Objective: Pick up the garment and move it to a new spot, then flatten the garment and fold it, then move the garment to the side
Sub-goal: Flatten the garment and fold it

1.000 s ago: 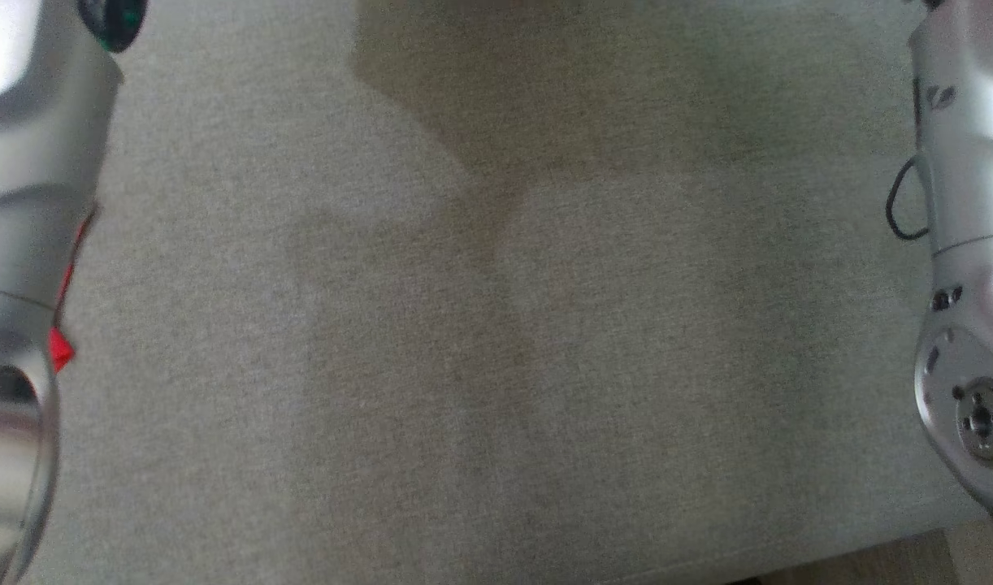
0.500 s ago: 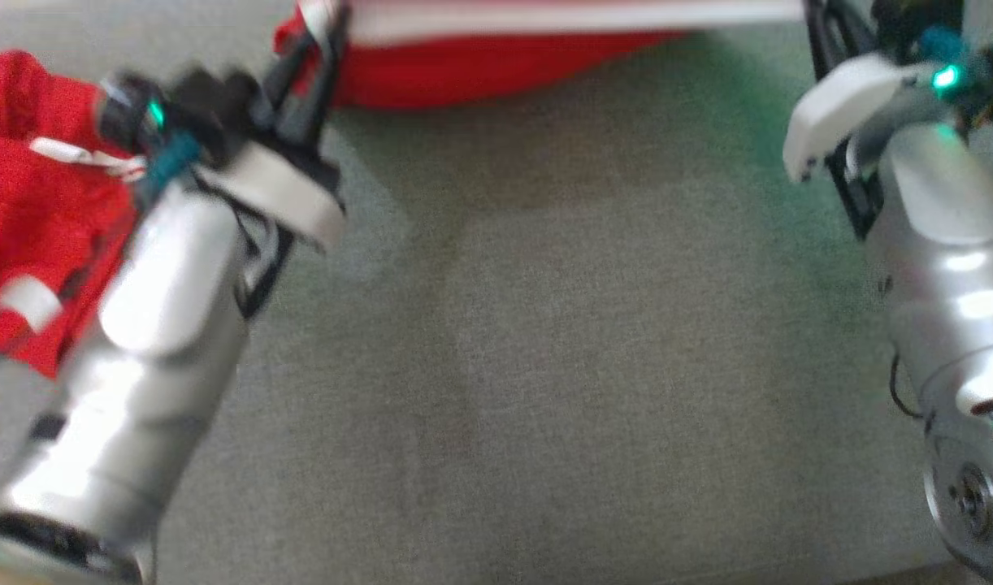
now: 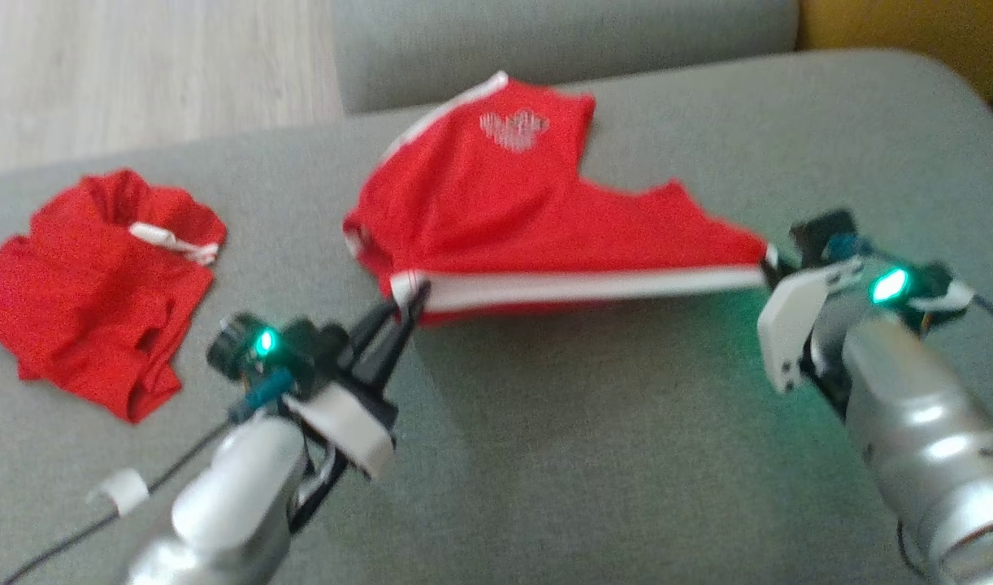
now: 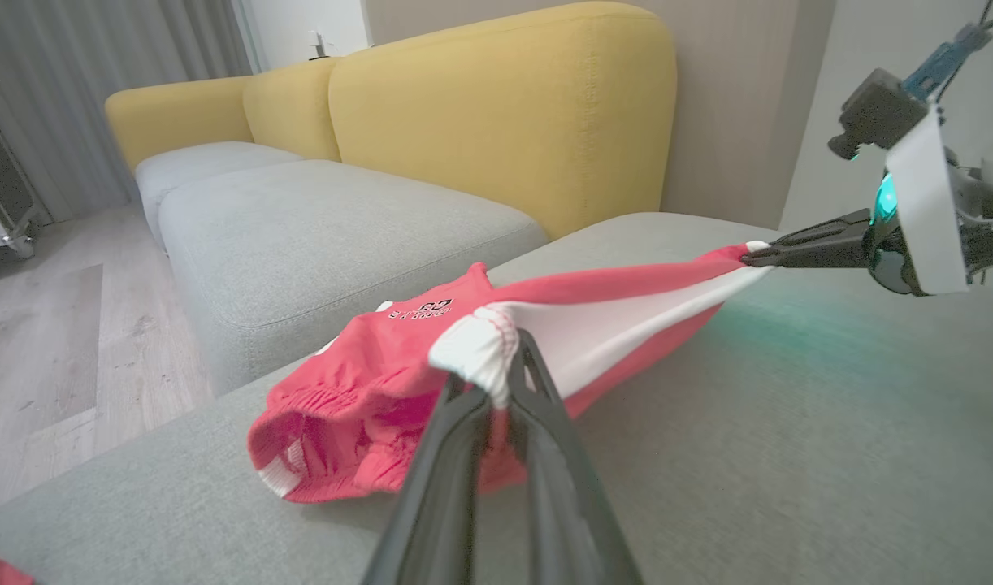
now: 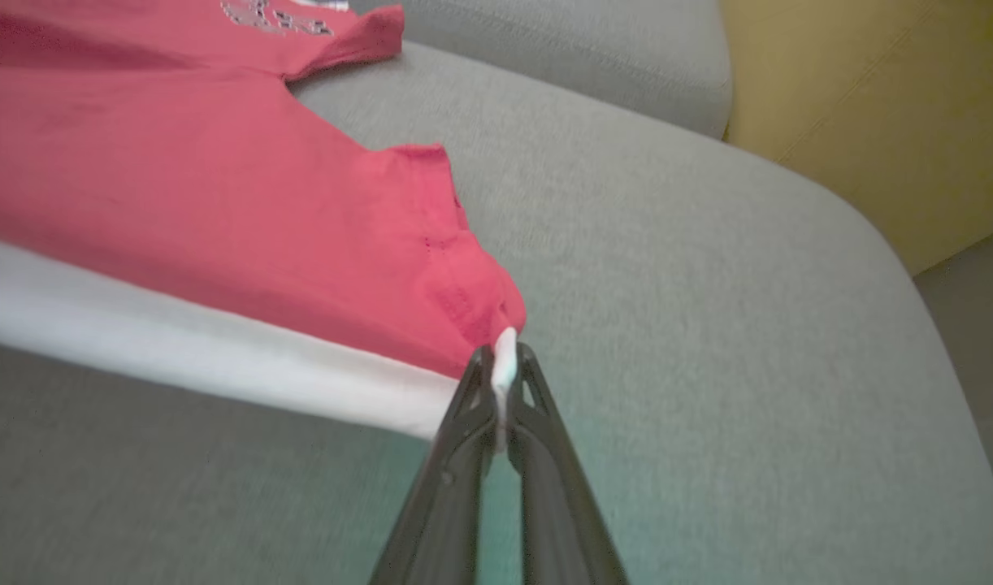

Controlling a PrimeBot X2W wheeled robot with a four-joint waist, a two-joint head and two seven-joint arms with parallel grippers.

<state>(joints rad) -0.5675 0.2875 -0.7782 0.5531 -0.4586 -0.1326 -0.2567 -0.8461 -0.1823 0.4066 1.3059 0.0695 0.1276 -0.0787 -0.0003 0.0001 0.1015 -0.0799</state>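
Head view has swung up over the last second. A second ago I had only bare grey fabric and two forearms. Half a second ago red cloth was just entering at the top edge, and now the whole work area is in frame. That's my camera moving, and the held cloth too, so I can't read real garment travel from it.

Now: left gripper (image 3: 407, 302) is pinched narrow on one white corner of the garment (image 3: 505, 203). Right gripper (image 3: 769, 264) is clamped fully on the other end of the same white band (image 3: 586, 286). The band runs taut and straight between them, lifted off the grey cushion (image 3: 594, 455). The far part, with the logo (image 3: 514, 130), lies on the cushion behind. Both wrist views show cloth between the fingers.

My read: pick-up is done and I'm mid-carry, stretching it toward the new spot. Flatten, fold and move aside are not yet done. With the head up I can finally see where to lay it.

Count:
- Red garments: 2. One is held; a second red garment (image 3: 90, 284) lies crumpled on the cushion to my left, well apart, with nothing touching it.
- Grippers: 2, both occupied.
- Logo prints visible: 1.
- Yellow sofa back (image 4: 505, 106) is behind, not in play.
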